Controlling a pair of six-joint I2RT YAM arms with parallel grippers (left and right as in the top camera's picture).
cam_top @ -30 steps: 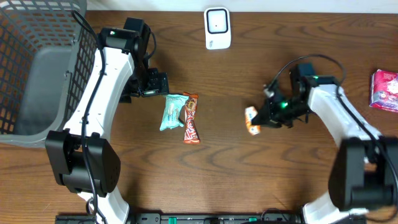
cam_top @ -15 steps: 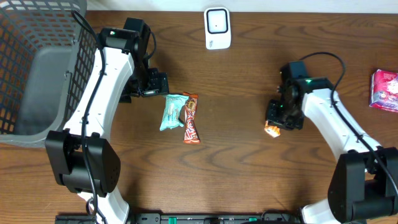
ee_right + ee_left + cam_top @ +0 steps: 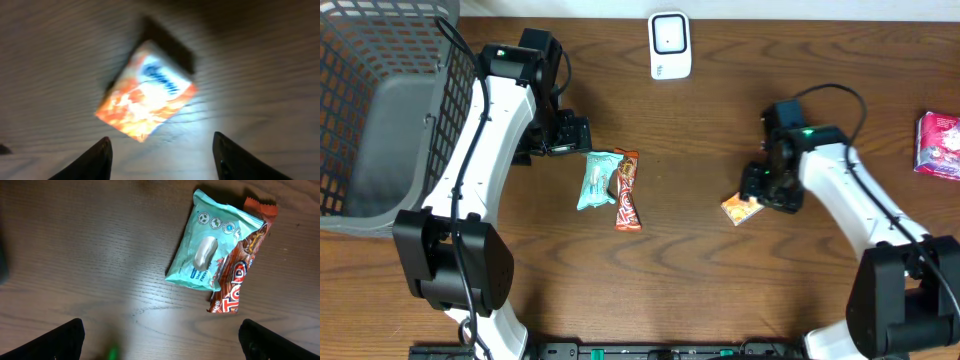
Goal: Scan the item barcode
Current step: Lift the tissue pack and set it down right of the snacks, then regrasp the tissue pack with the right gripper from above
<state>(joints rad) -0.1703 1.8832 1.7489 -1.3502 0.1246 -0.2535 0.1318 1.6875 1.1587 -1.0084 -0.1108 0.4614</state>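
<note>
From overhead, shows the orange packet (image 3: pixel 740 208) lying flat on the table (image 3: pixel 720 300), just beside the right gripper (image 3: pixel 760 192) and well apart from the white scanner (image 3: pixel 669 45) at the far edge. Looks small, thin and light, probably a fairly stiff carton that slides on the wood and buckles if squeezed hard; best taken across its narrow sides, leaving both printed faces clear for the reader. Shows as well a teal packet (image 3: pixel 597 180) overlapping a red-brown bar (image 3: pixel 627 190) near the left gripper (image 3: pixel 572 135), a wire basket (image 3: pixel 360 60) at the left and a pink pack (image 3: pixel 938 145) at the right edge. From the left wrist, shows the left fingertips (image 3: pixel 65 340) spread wide at the bottom corners, gripping nothing, with the teal packet (image 3: pixel 212 255) and the bar (image 3: pixel 240 275) lying beyond them, untouched. From the right wrist, blurred, shows the orange packet (image 3: pixel 147 92) turned cornerwise on the wood ahead of the right fingertips (image 3: pixel 85 160), which stand apart, clamped on nothing and apparently not touching the carton. Shows no barcode on the upper face, so likely needs a turn before presenting to the scanner.
</note>
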